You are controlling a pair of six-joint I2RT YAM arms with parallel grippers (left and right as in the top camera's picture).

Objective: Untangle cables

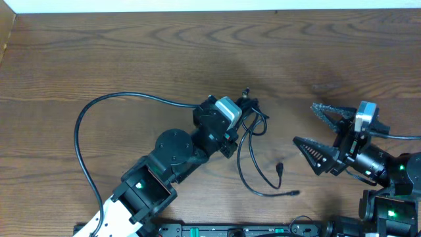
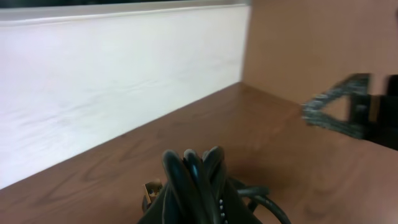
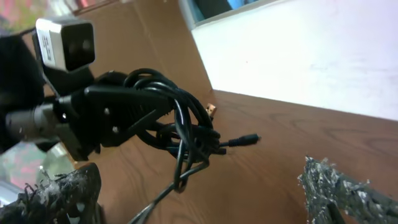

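Hanging from the left gripper (image 1: 246,110), the cables (image 1: 252,122) are bunched in a knot near the middle of the table (image 1: 131,52). The gripper's fingers (image 3: 124,115) are pressed together on that knot, with loops draped over them. From the clamp the long axis runs back toward the robot's side. Two loose strands trail down that way and curl off to the right. One plug (image 1: 279,168) points away from the robot, and the other plug end (image 1: 293,193) lies pointing right. In the right wrist view a third plug tip (image 3: 249,138) sticks out sideways from the knot, beside a small gold connector (image 3: 211,111).

The right gripper (image 1: 304,123) sits well apart to the right, its jaws spread wide and holding nothing.

From overhead the left wrist camera (image 1: 227,108) covers the spot where fingers meet cord. The left wrist view is blurred and cuts the bunch off at the bottom edge. How many cords are in the knot cannot be counted, nor where the trailing strands first touch the wood.
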